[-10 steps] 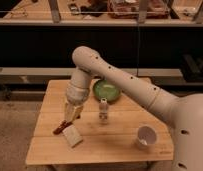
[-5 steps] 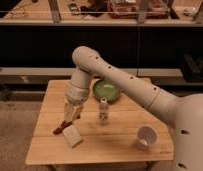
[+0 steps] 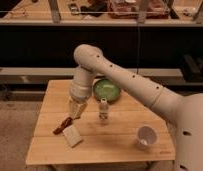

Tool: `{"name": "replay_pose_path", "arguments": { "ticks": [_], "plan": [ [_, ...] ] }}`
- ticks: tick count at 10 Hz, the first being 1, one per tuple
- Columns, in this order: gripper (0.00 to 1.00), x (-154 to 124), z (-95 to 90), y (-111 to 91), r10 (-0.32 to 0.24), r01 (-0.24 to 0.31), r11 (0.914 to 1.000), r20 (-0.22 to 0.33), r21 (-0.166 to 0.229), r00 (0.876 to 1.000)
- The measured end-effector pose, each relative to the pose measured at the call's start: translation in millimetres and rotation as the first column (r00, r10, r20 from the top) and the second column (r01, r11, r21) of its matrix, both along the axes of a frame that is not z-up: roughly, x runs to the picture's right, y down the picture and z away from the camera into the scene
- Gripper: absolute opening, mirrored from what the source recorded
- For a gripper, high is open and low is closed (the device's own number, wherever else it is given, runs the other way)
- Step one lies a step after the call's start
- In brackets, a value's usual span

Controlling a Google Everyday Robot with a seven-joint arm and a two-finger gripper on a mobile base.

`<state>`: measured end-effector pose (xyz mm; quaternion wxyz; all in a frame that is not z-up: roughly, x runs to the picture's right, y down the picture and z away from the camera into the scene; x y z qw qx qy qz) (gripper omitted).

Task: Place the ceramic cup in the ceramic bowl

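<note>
- Camera view, nearest edge: the ceramic cup (image 3: 146, 135) stands upright, mouth up, at the front right of the wooden table (image 3: 120, 148), well apart from everything else. The step in hand does not look like reaching for it. A good approach would swing the arm right and forward, come down over the rim, pinch one wall, and avoid tipping it.
- Front left: a pale block (image 3: 71, 136) lies just beside a reddish-brown item (image 3: 61, 126).
- Mid-table: the gripper (image 3: 77, 111) hangs pointing down, left of centre, near the reddish item. Whether it is open or closed cannot be told, but it does not hold the cup. A small pale bottle (image 3: 103, 110) stands just to its right and should be passed with care.
- Far side: the ceramic bowl (image 3: 107, 90) sits near the back edge with nothing in it.
</note>
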<state>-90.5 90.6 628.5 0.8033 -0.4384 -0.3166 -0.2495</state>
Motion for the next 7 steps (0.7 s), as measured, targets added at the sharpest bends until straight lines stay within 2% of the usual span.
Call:
{"name": "replay_pose_path", "arguments": {
  "ticks": [1,2,3,4,5,6,7],
  "plan": [
    [0.04,40,17.5,-21,-0.004,0.014,0.995,-0.096,0.099,0.995],
    [0.04,68,25.1,-36,0.002,0.024,0.9853,-0.155,0.169,0.988],
    [0.04,95,30.8,-50,0.024,0.028,0.9693,-0.206,0.244,0.978],
    [0.04,124,32.3,-63,0.073,0.011,0.9479,-0.251,0.318,0.965],
    [0.04,160,27.9,-76,0.173,-0.046,0.914,-0.286,0.403,0.942],
    [0.04,182,21.0,-79,0.257,-0.103,0.8884,-0.299,0.447,0.919],
    [0.04,207,10.5,-75,0.354,-0.176,0.863,-0.318,0.473,0.88]
  ]
}}
